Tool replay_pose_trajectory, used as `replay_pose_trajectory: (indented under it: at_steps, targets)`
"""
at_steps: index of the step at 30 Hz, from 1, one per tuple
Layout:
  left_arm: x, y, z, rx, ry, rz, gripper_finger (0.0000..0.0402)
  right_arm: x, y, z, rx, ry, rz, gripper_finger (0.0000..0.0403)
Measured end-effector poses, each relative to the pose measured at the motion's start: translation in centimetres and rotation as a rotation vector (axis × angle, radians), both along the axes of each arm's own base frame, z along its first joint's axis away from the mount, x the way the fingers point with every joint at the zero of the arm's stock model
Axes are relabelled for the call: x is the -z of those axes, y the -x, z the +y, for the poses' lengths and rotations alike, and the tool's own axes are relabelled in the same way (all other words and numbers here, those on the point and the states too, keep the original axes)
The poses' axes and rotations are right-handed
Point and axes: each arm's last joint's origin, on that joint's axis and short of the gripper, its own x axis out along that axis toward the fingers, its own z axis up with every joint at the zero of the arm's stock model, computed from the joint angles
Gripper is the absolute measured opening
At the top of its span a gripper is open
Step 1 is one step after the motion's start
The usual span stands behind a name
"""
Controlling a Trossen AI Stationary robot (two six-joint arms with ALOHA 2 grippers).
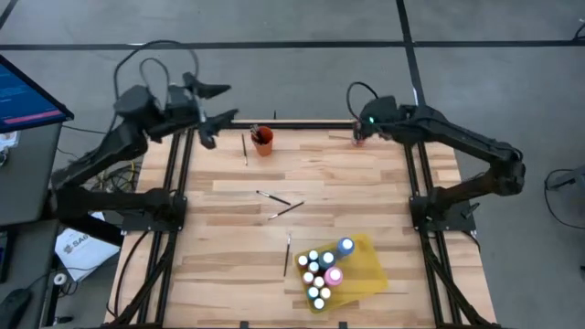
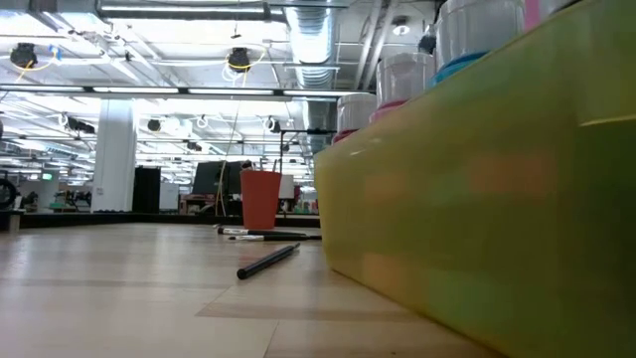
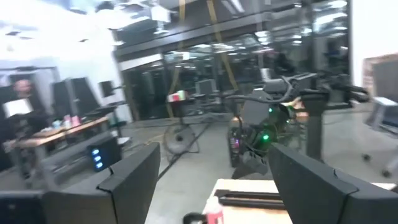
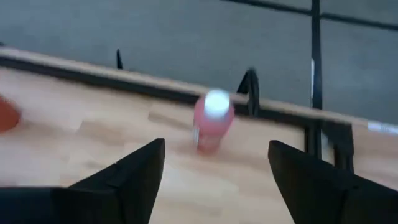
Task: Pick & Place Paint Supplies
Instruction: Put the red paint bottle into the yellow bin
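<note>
Landmark: orange cup (image 1: 264, 141) stood near the far edge of the worktop (image 1: 228, 265), left of centre.
Left gripper (image 1: 212, 115): hung above the far-left corner of the worktop, just left of the orange cup, holding nothing; jaws stood wide apart.
Right gripper (image 1: 360, 133): sat at the far edge of the worktop, well to the right of the orange cup; jaws were apart, nothing clamped between them.
Pink bottle (image 4: 212, 120): white-capped, upright on the worktop by the far edge rail, just ahead of the right gripper's jaws and apart from them, well right of the cup.
Brush by cup (image 1: 244, 148): thin dark paintbrush lay just left of the orange cup, roughly parallel to the worktop's side.
Crossed brushes (image 1: 279, 203): two thin brushes lay near mid-worktop, nearer the camera side than the cup, touching or crossing.
Single brush (image 1: 287, 253): lay farther from the cup again, just left of the yellow tray.
Yellow tray (image 1: 370, 274): sat near the front right of the worktop, far from the cup.
Bottles in tray (image 1: 322, 270): a cluster of white-capped bottles stood upright in the tray, among them a blue one and a pink one; other colours were hard to tell.
</note>
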Motion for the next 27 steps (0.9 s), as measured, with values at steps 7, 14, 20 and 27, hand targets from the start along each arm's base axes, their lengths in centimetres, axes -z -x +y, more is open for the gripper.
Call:
replay_pose_trajectory:
  at_steps: [7,14,20,27]
  targets:
    - [3.0,2.9,0.1,-0.078,0.069,-0.007,0.0288,2.5,-2.2,-5.2,-0.035,-0.019,0.047,0.0282]
    - [5.0,3.1,0.3,-0.101,0.095,0.026,0.0288,7.0,-4.1,-7.9,-0.031,-0.137,0.177,0.0282]
    - [5.1,3.1,0.4,-0.103,0.095,0.027,0.0288,8.5,-4.1,-9.8,0.000,-0.172,0.179,0.0282]
    - [5.2,3.0,0.4,-0.103,0.099,0.028,0.0288,8.3,-3.5,-10.7,-0.006,-0.175,0.153,0.0281]
